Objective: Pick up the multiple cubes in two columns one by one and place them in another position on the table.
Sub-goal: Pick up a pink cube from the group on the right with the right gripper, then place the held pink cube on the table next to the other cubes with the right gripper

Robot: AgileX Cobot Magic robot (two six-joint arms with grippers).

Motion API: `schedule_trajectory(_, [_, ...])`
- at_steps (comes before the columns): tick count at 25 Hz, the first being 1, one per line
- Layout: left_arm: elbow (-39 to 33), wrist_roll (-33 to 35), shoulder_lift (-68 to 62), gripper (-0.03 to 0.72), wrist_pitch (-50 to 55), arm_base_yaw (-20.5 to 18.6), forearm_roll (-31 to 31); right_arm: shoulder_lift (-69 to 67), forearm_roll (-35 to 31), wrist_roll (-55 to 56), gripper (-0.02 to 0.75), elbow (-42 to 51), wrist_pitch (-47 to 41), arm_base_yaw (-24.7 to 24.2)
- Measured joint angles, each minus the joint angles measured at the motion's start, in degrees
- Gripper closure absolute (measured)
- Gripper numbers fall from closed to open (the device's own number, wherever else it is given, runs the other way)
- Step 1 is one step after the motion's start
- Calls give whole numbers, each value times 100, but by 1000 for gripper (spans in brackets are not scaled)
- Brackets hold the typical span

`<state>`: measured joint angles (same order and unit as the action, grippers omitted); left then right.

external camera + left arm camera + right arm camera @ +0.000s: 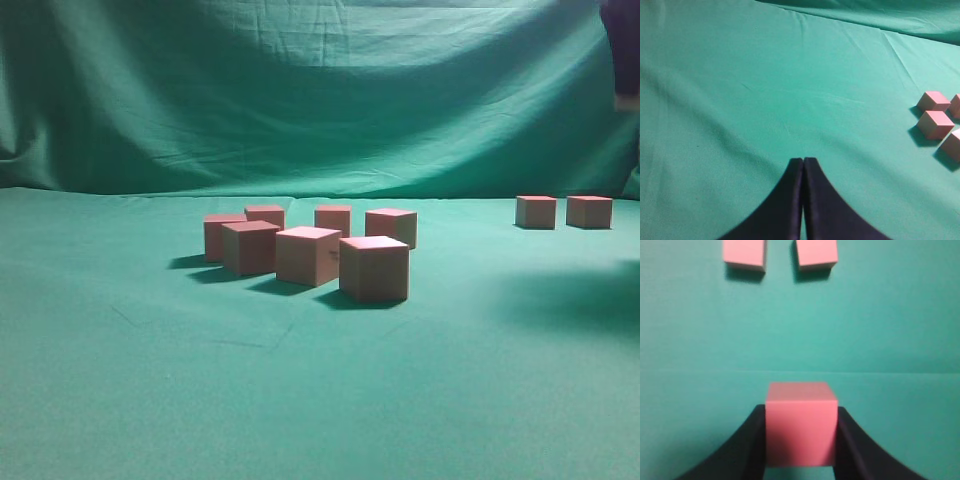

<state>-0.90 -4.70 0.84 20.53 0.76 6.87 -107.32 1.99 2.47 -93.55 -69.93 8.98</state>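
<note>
Clamping a cube (800, 422) between its fingers, the right end effector (800, 440) hangs above the green surface (890, 340); the left end effector (803, 165) sits pressed together, empty.

Counter (120, 400): green cloth cover, matt, fine weave, slightly wrinkled, shallow creases near front left.
Backdrop (300, 90): same green cloth, draped, matt, soft folds.
Cubes (374, 268): matt, smooth flat faces, sharp edges, unmarked; salmon-pink tops, tan-pink sides; material cannot be told, no grain visible.
Cube in right hand (800, 423): uniform pink, matt, no gloss.
Left hand (803, 200) fingers: dark, smooth, matt, no sheen.
Right hand (800, 440) fingers: dark, matt, smooth.
</note>
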Motion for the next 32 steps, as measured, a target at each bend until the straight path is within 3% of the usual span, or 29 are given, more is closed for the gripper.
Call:
schedule_trajectory(7, [0,0,0,688,0,0,0,1174,-564,-11,464,310,-71,774])
schedule_trajectory(17, [0,0,0,688,0,0,0,1779,-673,-212,464,1627,-104,2873])
schedule_trajectory(20, [0,0,0,688,0,0,0,1779,-673,-285,464,1920,251,3431])
schedule_trajectory(27, [0,0,0,688,0,0,0,1779,-750,-302,464,2722,1800,4162])
schedule_trajectory(32, [0,0,0,688,0,0,0,1591,-780,-302,464,3038,2251,4228])
